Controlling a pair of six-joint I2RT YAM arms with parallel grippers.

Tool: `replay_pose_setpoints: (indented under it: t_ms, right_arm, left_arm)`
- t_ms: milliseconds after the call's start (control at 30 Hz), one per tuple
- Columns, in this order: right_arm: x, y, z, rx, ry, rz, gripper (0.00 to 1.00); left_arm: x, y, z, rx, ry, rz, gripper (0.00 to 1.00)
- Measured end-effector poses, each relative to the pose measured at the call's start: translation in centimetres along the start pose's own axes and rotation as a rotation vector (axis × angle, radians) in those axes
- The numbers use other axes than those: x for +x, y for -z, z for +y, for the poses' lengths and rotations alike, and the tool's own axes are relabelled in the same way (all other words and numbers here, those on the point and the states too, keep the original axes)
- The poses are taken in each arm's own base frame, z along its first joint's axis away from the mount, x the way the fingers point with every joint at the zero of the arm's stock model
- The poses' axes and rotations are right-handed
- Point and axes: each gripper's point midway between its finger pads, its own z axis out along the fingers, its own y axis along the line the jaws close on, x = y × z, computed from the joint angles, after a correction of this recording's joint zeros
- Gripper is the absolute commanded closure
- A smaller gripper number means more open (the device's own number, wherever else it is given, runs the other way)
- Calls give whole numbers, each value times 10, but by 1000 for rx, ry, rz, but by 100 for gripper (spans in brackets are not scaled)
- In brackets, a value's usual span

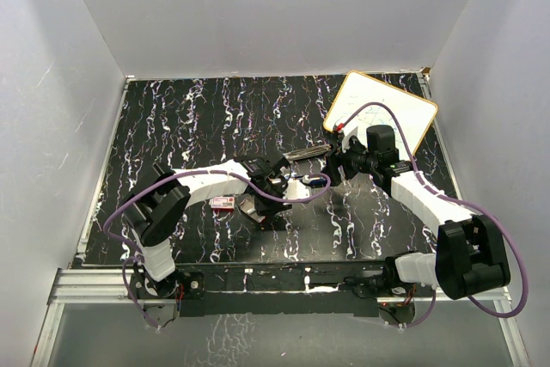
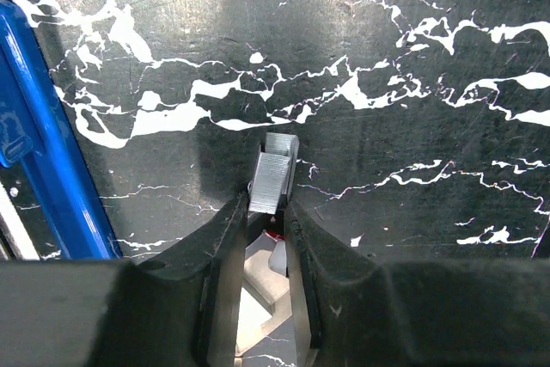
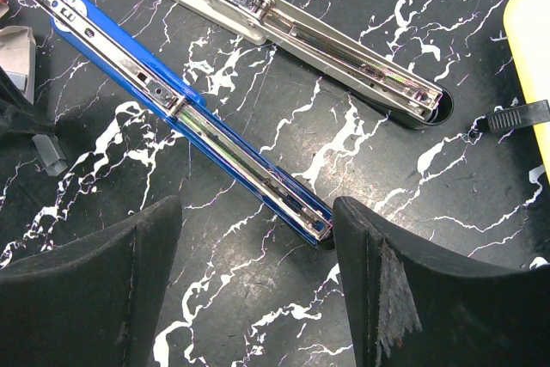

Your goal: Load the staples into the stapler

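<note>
The left gripper (image 2: 268,212) pinches a grey staple strip (image 2: 273,180) at centre frame, the right gripper (image 3: 256,208) is open above the opened blue stapler (image 3: 185,113), and the red staple box (image 1: 223,204) lies left of centre.

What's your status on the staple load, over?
Left tool shut on staples. Right tool open over blue stapler, rail exposed. Silver stapler beside it, not touching.

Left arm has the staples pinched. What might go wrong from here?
1. The left gripper holds the staples by one end, at its fingertips and tilted: the strip may slip or snap.
2. The blue stapler lies unheld below the open right gripper: it may slide when the strip goes in.
</note>
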Motion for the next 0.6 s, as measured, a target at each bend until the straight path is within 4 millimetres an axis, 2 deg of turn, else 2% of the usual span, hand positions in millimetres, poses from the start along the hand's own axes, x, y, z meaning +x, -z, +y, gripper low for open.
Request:
replay_pose_setpoints:
  t_ms: [400, 600]
  right_arm:
    - [0, 0, 0, 0, 0, 0, 27]
    - [0, 0, 0, 0, 0, 0, 27]
  left_arm:
    - [-2, -1, 1, -2, -7, -8, 89]
    - [-3, -1, 0, 1, 8, -12, 90]
